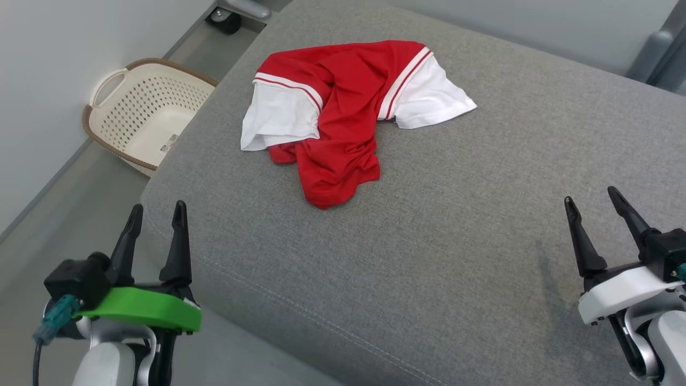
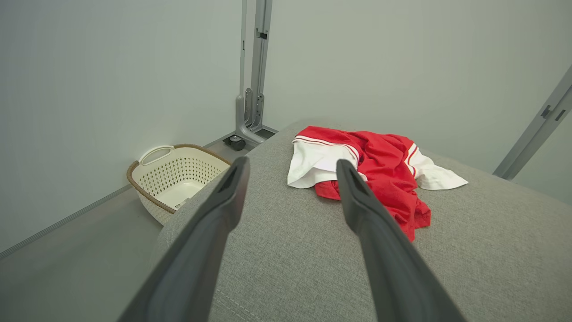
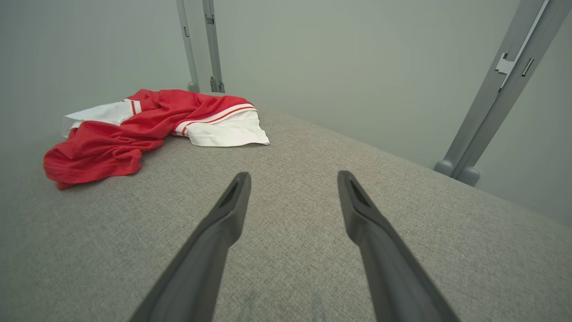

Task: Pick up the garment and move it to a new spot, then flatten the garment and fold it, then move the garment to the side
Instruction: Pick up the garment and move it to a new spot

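Red-and-white shirt (image 1: 343,118) crumpled on grey cushion (image 1: 482,241).
Left end effector (image 1: 158,206) and right end effector (image 1: 590,194) both released, empty.

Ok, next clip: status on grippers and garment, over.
Left gripper open, empty. Right gripper open, empty. Garment crumpled on grey cushion, not yet picked up. Nothing between grippers and garment; basket on floor, left.
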You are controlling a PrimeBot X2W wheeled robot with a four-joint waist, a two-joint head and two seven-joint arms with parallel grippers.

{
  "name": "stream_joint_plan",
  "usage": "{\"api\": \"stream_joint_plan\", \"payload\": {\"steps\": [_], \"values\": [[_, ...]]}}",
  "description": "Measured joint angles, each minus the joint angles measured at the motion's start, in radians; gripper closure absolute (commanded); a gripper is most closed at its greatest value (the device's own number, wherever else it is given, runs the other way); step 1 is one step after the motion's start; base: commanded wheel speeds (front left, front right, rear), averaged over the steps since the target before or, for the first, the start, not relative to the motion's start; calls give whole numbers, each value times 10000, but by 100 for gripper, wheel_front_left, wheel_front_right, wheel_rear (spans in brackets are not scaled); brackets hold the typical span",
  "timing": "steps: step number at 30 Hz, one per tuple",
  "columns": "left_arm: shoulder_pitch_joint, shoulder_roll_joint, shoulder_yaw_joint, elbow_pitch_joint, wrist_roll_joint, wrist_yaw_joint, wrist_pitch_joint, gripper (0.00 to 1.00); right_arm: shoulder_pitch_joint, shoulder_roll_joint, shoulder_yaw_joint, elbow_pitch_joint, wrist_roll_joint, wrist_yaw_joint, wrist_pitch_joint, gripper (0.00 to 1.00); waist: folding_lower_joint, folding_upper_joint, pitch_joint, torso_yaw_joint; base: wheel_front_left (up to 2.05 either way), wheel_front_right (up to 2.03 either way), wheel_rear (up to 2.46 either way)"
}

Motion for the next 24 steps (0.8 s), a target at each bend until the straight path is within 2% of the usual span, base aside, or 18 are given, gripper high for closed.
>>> {"api": "stream_joint_plan", "payload": {"steps": [8,16,24], "values": [[-1708,56,-100,259,-215,-23,1187,0,-422,-646,-326,-500,-213,-2,268,0,0,0,881,61,0,0,0],[-3511,121,-226,1106,-314,-21,2401,0,-662,-1137,-556,-1032,-431,-6,575,0,0,0,1673,85,0,0,0],[-4692,0,-92,2293,-963,25,3620,0,-857,-1494,-644,-1453,-506,2,901,0,1,0,2420,-60,0,0,0]]}}
